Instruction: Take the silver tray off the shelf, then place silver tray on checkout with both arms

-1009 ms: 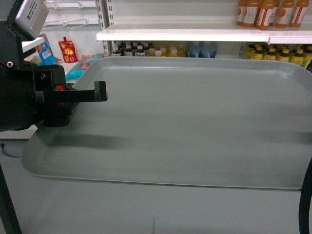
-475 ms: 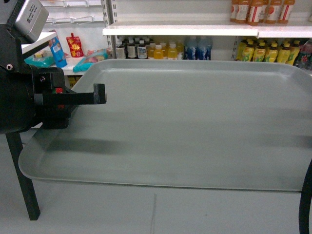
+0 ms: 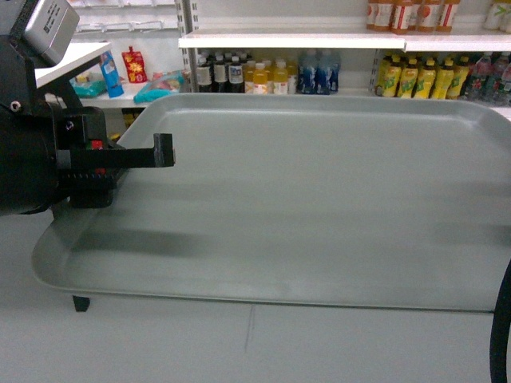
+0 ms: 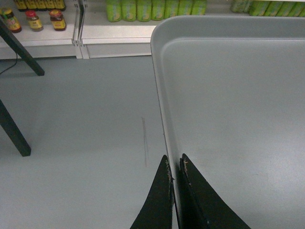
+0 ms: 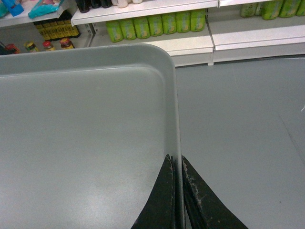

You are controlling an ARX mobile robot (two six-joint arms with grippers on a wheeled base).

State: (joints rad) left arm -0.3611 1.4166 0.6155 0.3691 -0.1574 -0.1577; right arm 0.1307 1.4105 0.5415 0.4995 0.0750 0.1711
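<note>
The silver tray (image 3: 319, 199) fills the head view, held level in the air above the grey floor. My left gripper (image 3: 160, 152) is shut on its left rim; in the left wrist view the left gripper (image 4: 175, 164) pinches the tray's (image 4: 238, 105) raised edge. My right gripper (image 5: 175, 160) is shut on the right rim of the tray (image 5: 86, 143); it is out of the head view. A white shelf (image 3: 287, 40) stands beyond the tray's far edge. A corner of the white checkout (image 3: 76, 56) top shows at the upper left behind my left arm.
Rows of bottles (image 3: 263, 76) fill the shelving behind the tray, and green bottles (image 5: 152, 26) line a low shelf. Snack packets (image 3: 132, 64) sit on a shelf at the left. Slanted black table legs (image 4: 16, 138) stand on the floor left of the tray. A black cable (image 3: 501, 319) hangs at the right edge.
The shelves and bottles have shrunk and drifted in the head view, and the table leg has slid from the bottom left corner in under the tray's left edge. Tray and grippers hold the same pose.
</note>
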